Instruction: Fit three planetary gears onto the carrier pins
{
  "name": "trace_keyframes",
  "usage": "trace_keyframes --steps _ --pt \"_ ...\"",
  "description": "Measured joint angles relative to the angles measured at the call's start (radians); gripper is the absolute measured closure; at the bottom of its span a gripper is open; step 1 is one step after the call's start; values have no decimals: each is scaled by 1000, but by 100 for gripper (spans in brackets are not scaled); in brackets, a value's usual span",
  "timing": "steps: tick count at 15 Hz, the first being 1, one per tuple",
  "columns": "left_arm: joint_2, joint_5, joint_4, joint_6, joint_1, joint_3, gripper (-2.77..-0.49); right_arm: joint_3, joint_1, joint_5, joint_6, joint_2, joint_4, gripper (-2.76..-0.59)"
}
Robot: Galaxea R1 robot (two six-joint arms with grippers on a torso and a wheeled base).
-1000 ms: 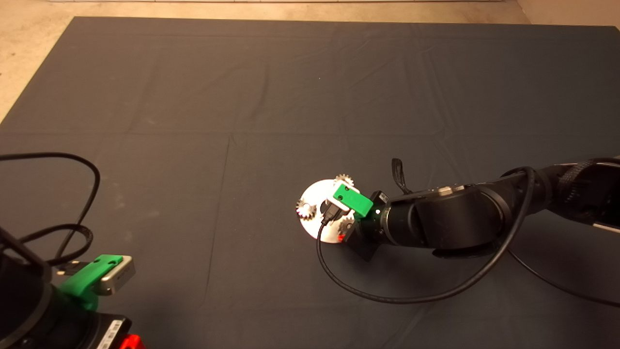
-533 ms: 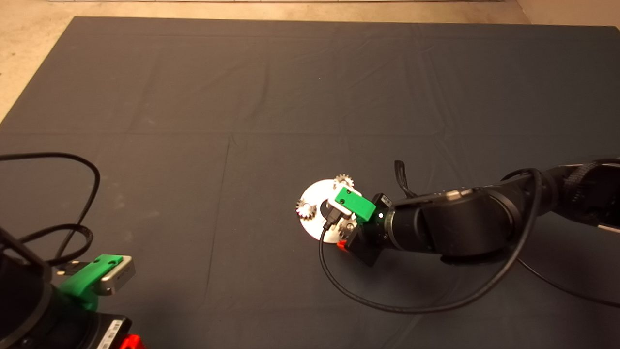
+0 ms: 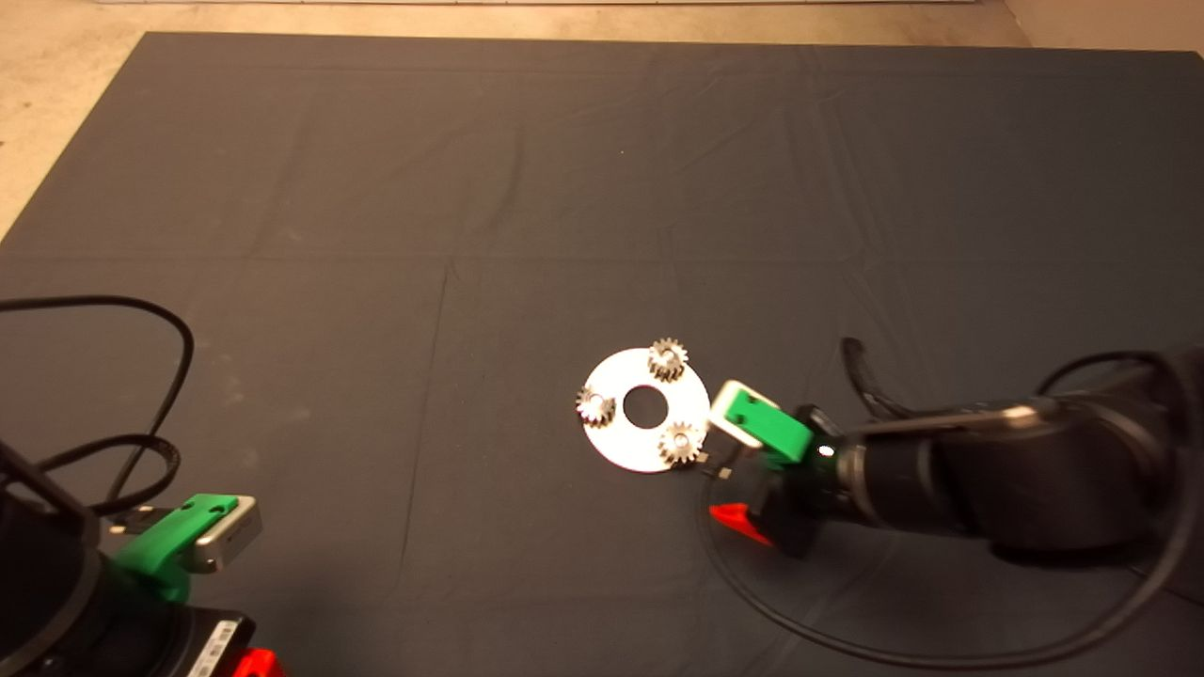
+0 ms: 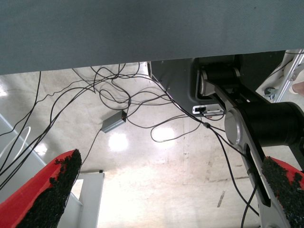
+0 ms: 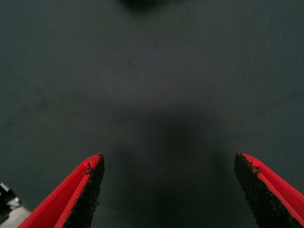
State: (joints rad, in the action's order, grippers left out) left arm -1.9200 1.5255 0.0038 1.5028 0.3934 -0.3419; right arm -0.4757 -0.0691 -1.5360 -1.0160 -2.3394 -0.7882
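Head view showed right pincer (image 3: 743, 508) part open, empty, just beside the disc (image 3: 621, 442); three planetary gears (image 3: 667, 359) sat on carrier pins

Disc (image 3: 625, 437): bright silvery, plain. Three gears (image 3: 667, 359): grey-silver, toothed. Mat (image 3: 376, 235): dark slate, faint crease lines. Right gripper (image 5: 168, 190): black body, red fingers (image 5: 83, 187), black pads. Floor (image 3: 56, 94): pale beige.

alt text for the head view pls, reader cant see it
Three planetary gears sit on pins around a round silver disc on a dark mat. The right pincer, fingers open, hangs just right of the disc; the left pincer waits at the lower left edge.
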Motion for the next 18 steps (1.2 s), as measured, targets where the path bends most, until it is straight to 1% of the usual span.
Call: trace_keyframes --steps 1,2,4,5,6,7,8,9,10,11,12,13,14,15,16,18 --pt "0 0 0 -1 0 0 -275 10 0 -6 -7 31 44 -204" --pt "0 0 2 -2 0 0 -275 14 0 -5 -14 44 98 -216" --pt "9 1 3 -4 0 0 -275 26 0 7 -62 67 246 -219" --pt "16 1 4 -4 0 0 -275 30 0 6 -98 86 319 -228" --pt "23 0 4 -5 0 0 -275 32 -1 4 -146 105 376 -231" --pt "29 0 6 -9 0 0 -275 35 -8 0 -197 116 426 -231" --pt "37 -1 6 -10 0 0 -275 37 -28 -1 -258 119 464 -231" --pt "46 -1 7 -12 0 0 -275 37 -57 0 -300 121 492 -238" --pt "53 1 7 -18 0 0 -275 37 -93 3 -319 121 524 -247" --pt "56 1 7 -22 0 0 -275 37 -135 4 -330 123 562 -247" --pt "56 0 7 -26 0 0 -275 37 -193 5 -340 132 609 -247" --pt "55 -1 7 -29 0 0 -275 37 -262 3 -346 146 651 -247" --pt "56 -1 7 -34 0 0 -275 37 -320 3 -347 165 677 -255" --pt "56 0 7 -35 0 0 -275 38 -365 3 -351 189 693 -259" --pt "59 0 7 -38 0 0 -275 40 -384 3 -352 208 707 -260" --pt "58 0 7 -39 0 0 -275 49 -389 2 -355 242 749 -262"
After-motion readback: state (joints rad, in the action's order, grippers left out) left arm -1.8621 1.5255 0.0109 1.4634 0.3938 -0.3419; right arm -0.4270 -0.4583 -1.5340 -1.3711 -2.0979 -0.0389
